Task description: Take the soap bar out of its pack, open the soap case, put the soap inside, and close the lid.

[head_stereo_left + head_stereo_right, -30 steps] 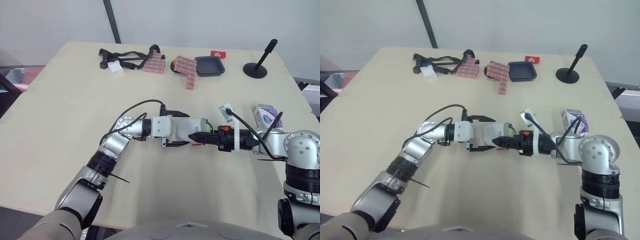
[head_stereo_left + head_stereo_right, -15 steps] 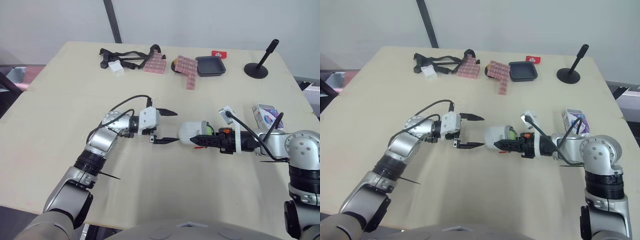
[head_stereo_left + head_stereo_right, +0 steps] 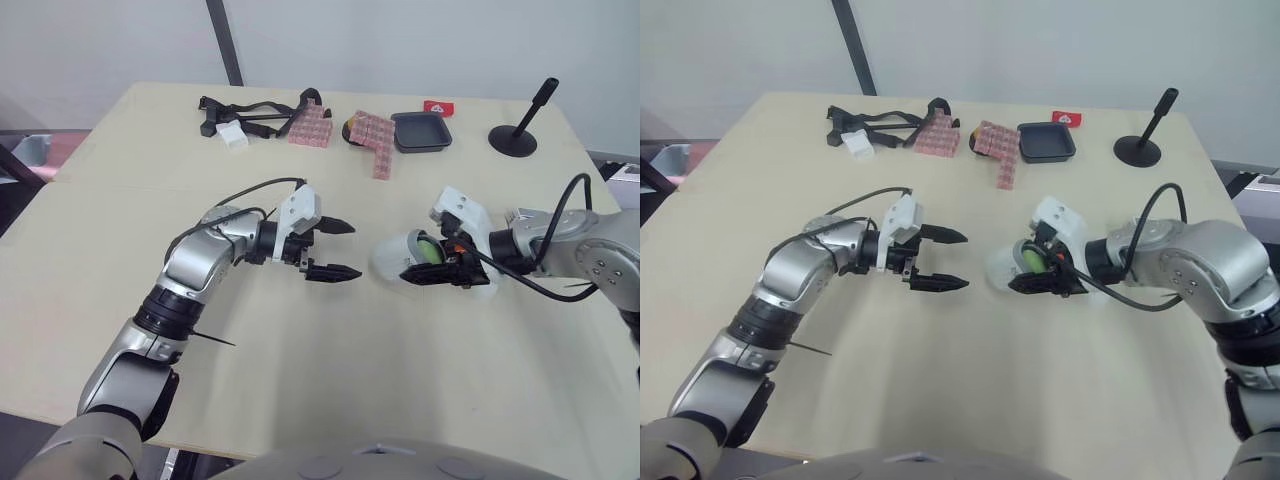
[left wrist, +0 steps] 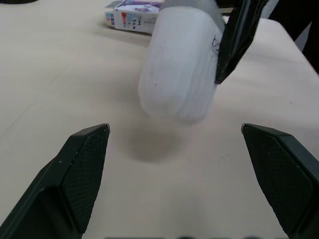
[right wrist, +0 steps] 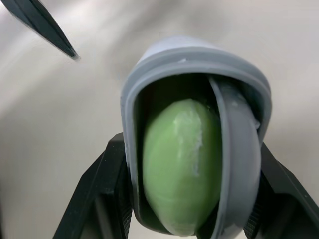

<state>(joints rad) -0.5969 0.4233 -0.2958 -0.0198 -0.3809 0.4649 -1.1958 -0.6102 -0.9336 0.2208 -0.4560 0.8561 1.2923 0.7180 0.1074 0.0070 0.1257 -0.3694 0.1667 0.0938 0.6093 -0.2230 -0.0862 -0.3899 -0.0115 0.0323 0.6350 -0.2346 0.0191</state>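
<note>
One soap case (image 3: 392,256) holding green soap (image 5: 179,164), pinched by right hand (image 3: 428,264), left hand (image 3: 352,250) spread, near it

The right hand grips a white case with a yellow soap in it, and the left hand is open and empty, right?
No: the soap is green, not yellow, as the right wrist view shows. The right gripper grips the white case, and the left gripper is open and empty.

Your left gripper (image 3: 355,249) has drawn back to the left from around the soap case (image 3: 393,256) and now stands apart from it, fingers spread. Your right gripper (image 3: 425,264) has swung the case round, so its mouth faces up and to the right, with the green soap (image 3: 427,248) showing inside.
</note>
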